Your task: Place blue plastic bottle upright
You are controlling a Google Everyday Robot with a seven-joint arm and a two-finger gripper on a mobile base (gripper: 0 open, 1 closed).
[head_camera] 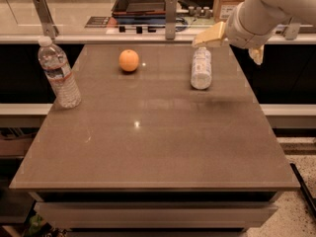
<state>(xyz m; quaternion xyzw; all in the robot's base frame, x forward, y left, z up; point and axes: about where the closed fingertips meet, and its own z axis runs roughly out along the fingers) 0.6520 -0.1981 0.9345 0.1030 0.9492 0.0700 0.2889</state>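
The blue plastic bottle (201,68), small and clear with a pale label, lies on its side on the brown table (148,132) at the back right, its length running front to back. My gripper (232,46) hangs in the air above the table's back right corner, just right of and above the bottle, not touching it. Its two yellowish fingers (210,35) are spread wide apart with nothing between them.
A taller clear bottle (58,74) with a reddish label band stands upright at the left edge. An orange (129,60) sits at the back middle. Behind the table runs a counter with a dark tray (143,1) and metal posts (171,16).
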